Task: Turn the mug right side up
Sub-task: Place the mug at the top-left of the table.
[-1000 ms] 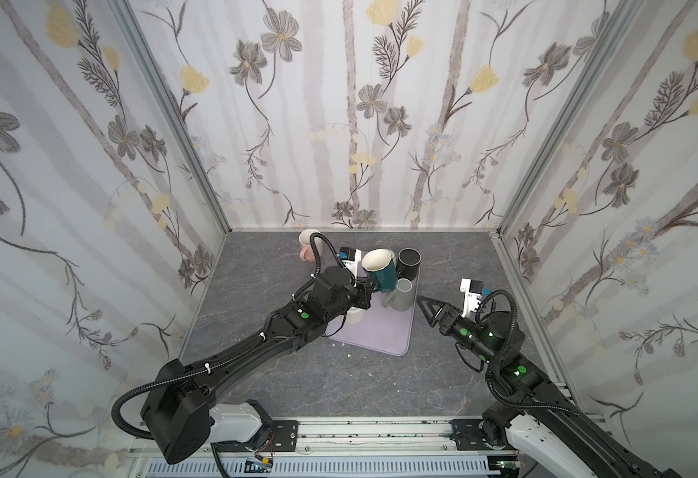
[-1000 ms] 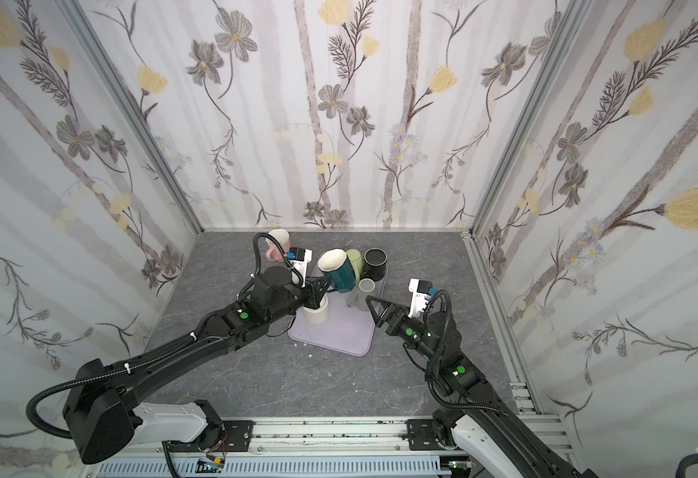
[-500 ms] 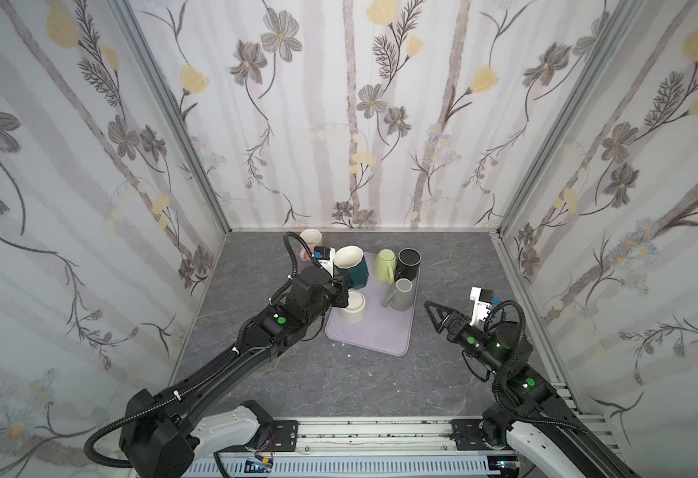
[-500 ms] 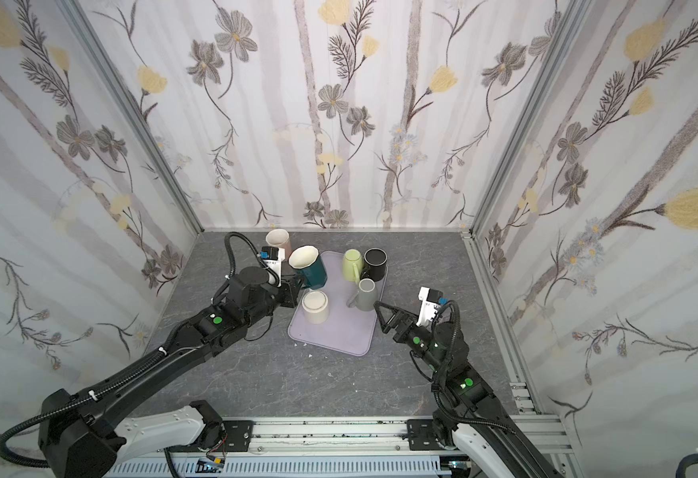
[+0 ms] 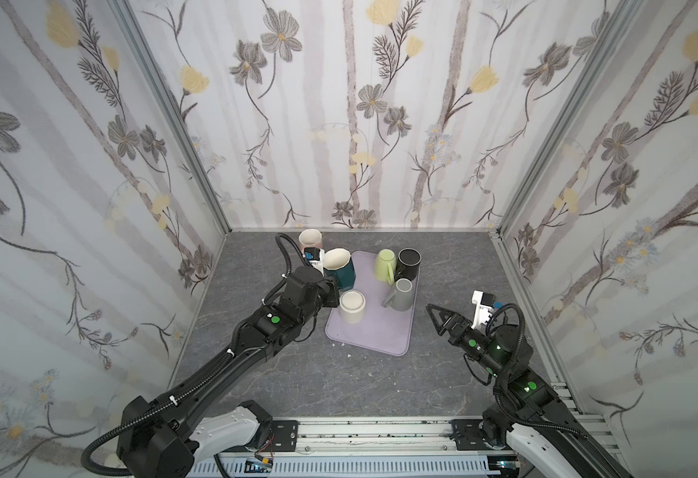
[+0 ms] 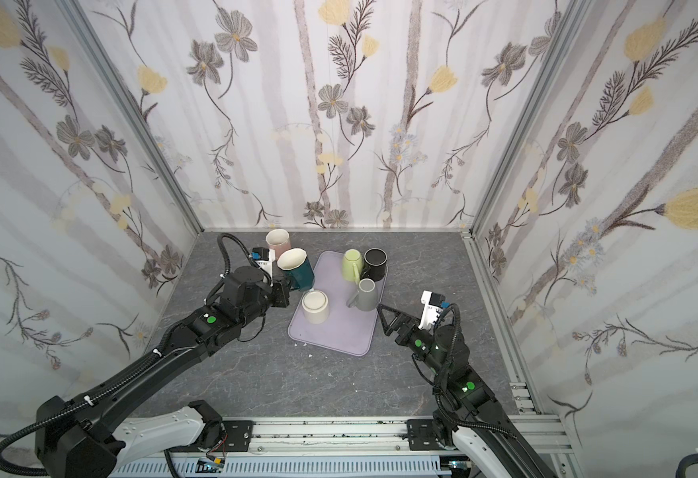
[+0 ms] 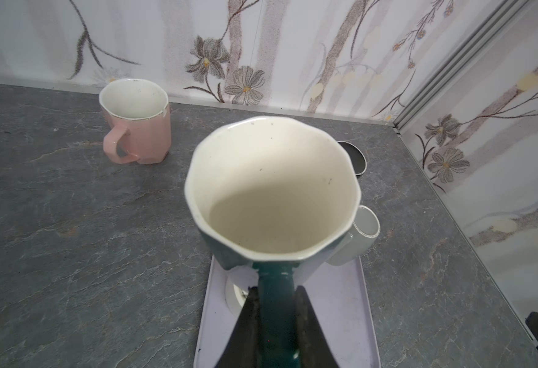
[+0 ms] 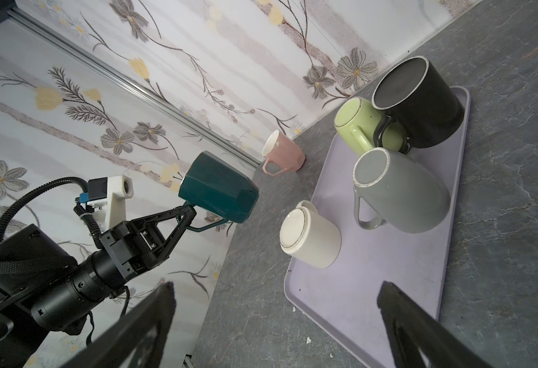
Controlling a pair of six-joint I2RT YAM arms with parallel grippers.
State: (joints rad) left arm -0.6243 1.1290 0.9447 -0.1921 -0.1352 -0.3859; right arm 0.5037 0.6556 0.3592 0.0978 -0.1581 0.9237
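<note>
Teal mug (image 5: pixel 339 269), mouth up and long axis near upright, hangs clear of the surface over the far left corner of the tray (image 5: pixel 372 339). The left gripper (image 8: pixel 190 212) pinches its handle, which points back toward that arm; the wrist view looks straight into the cream interior.

Left of the tray: the pink mug (image 5: pixel 310 240) stands upright on the desk (image 5: pixel 297 372) near the far edge, with bare grey stone in front of it. The turn looks complete. What remains is probably a straight descent onto that free patch, keeping apart from the pink mug.

On the tray, all mouth down: cream mug (image 5: pixel 352 306) close below the teal one at the left edge, green mug (image 5: pixel 385 261) and black mug (image 5: pixel 409 263) touching at the far edge, grey mug (image 5: pixel 401 294) in front of them.

Right of the tray: the right gripper (image 5: pixel 434 318) is spread wide and empty, well apart from the teal mug. The left arm is the nearer.
</note>
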